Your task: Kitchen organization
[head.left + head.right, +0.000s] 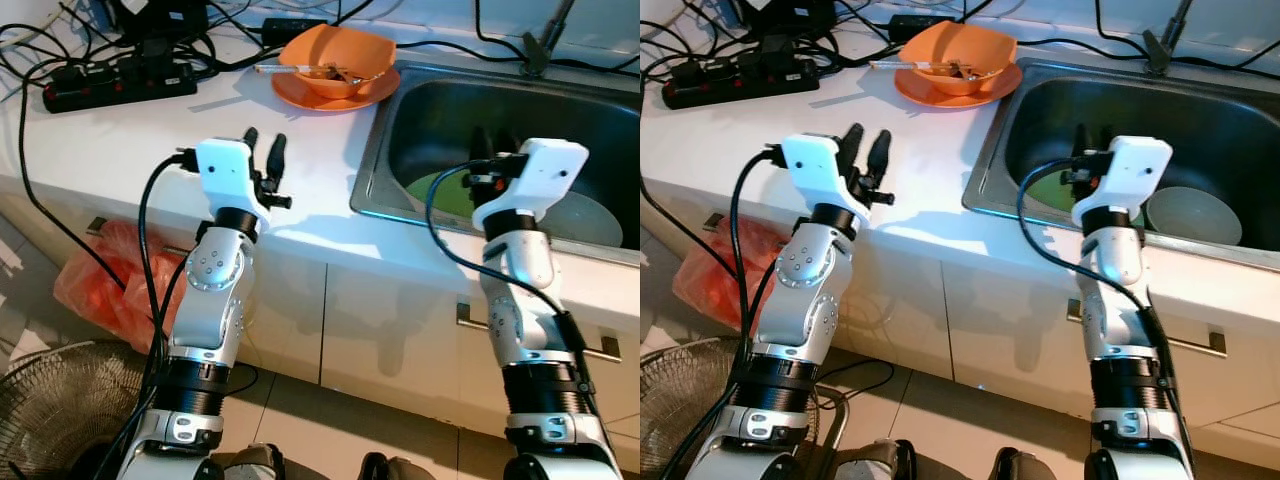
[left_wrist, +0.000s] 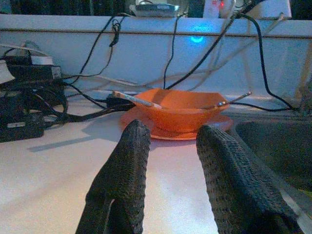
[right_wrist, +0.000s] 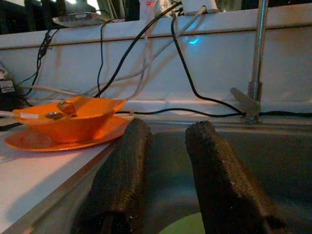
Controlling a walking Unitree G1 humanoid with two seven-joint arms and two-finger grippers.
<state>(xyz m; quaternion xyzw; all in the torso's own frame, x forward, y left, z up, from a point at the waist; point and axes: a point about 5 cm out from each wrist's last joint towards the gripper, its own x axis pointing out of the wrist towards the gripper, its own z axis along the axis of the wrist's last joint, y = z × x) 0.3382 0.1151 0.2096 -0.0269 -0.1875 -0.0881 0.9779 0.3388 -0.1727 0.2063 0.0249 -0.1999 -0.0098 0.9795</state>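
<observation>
Your left gripper (image 1: 264,147) hovers over the white countertop (image 1: 150,150), its two black fingers (image 2: 122,180) parted with a clear gap and holding nothing; straight ahead of it, well apart, an orange bowl (image 1: 337,60) sits on a round orange plate (image 1: 300,95) at the back of the counter, just beside the rim of the stainless steel sink (image 1: 385,130). Utensils (image 2: 134,100) lie across the bowl, their handles sticking out past both sides of it. Your right gripper (image 1: 1087,150) hangs over the near edge of the sink basin, fingers (image 3: 217,180) likewise parted and empty; below and just ahead of it a green dish (image 1: 1055,190) lies on the sink floor, with a pale round bowl (image 1: 1195,215) to its right. A metal faucet stem (image 3: 258,58) rises at the far rim beyond that claw. To the far left of your left gripper a black power strip (image 1: 115,85) and a tangle of black cables (image 1: 70,40) crowd the back of the counter; no lettering on them can be read. Bare counter lies between the left claw and the plate. Below the counter edge, white cabinet doors (image 1: 390,320) face you, with an orange plastic bag (image 1: 105,275) hanging from a cabinet handle and a fan grille (image 1: 55,410) on the floor to your left.
</observation>
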